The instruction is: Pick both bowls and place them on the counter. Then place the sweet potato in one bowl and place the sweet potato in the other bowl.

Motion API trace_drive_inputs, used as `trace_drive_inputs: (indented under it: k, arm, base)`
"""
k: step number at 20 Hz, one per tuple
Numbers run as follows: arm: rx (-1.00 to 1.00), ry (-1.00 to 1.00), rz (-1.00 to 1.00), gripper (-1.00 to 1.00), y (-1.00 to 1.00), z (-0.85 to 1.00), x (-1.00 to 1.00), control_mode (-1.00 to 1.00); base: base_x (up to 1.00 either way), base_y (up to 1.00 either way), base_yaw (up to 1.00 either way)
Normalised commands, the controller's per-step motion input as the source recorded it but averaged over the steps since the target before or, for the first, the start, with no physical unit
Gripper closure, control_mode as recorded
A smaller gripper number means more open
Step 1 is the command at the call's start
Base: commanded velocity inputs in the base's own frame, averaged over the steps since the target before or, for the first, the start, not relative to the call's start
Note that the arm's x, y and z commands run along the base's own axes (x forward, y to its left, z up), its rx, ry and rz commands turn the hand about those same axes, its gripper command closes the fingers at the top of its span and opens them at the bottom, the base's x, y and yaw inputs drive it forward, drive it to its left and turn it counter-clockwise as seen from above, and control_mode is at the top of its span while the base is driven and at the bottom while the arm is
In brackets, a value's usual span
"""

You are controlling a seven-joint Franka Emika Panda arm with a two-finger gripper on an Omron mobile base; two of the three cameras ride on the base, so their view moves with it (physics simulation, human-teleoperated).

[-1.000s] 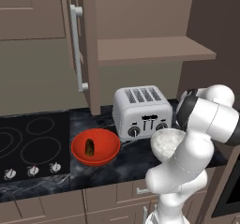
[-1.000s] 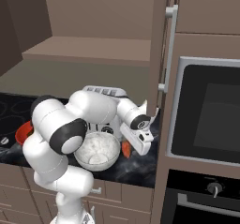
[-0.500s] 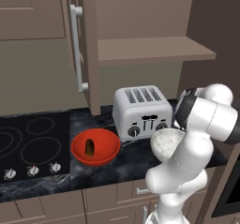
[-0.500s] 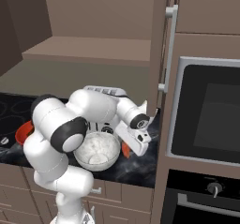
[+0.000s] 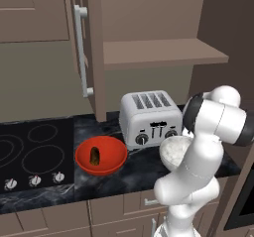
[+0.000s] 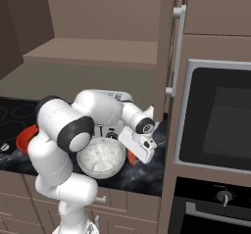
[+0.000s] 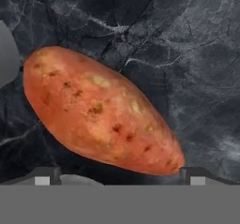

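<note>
A sweet potato (image 7: 101,113), orange with brown specks, lies on the black marble counter (image 7: 187,54) right under my hand. My gripper (image 7: 117,174) is open, one fingertip (image 7: 42,175) on each side of it and not touching. From the right base view my gripper (image 6: 137,152) hangs low just right of the marbled bowl (image 6: 102,157), with a bit of the sweet potato (image 6: 131,158) showing beneath it. The red bowl (image 5: 100,155) stands on the counter (image 5: 134,169) left of the toaster and holds another sweet potato (image 5: 94,155). My arm partly hides the marbled bowl (image 5: 173,149).
A silver toaster (image 5: 151,118) stands behind the two bowls. The black cooktop (image 5: 30,151) is to the left. An open cabinet door (image 5: 87,47) hangs above the counter, and a built-in oven (image 6: 215,120) closes off the right side.
My hand has sunk a little toward the counter beside the marbled bowl. The bowls and both sweet potatoes have stayed put, and the jaws have stayed open.
</note>
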Motion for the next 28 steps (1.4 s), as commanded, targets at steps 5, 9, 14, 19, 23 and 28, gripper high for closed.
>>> trace_drive_inputs:
  k: [5, 9, 14, 19, 23, 28]
  arm:
    - [0.00, 0.04, 0.10, -1.00, 0.00, -0.21, 0.02, -1.00]
    - [0.00, 0.00, 0.08, -1.00, 0.00, -0.12, 0.05, -1.00]
    - [0.00, 0.00, 0.08, -1.00, -0.01, -0.04, 0.07, -1.00]
    - [0.00, -0.02, 0.08, -1.00, 0.00, 0.00, 0.09, -1.00]
    - [0.00, -0.05, 0.08, -1.00, 0.00, -0.03, 0.04, -1.00]
    - [0.00, -0.06, 0.08, 1.00, 0.00, -0.03, 0.01, -1.00]
  base:
    - [0.00, 0.00, 0.00]
    - [0.00, 0.00, 0.00]
    - [0.00, 0.00, 0.00]
    - [0.00, 0.00, 0.00]
    - [0.00, 0.00, 0.00]
    - [0.00, 0.00, 0.00]
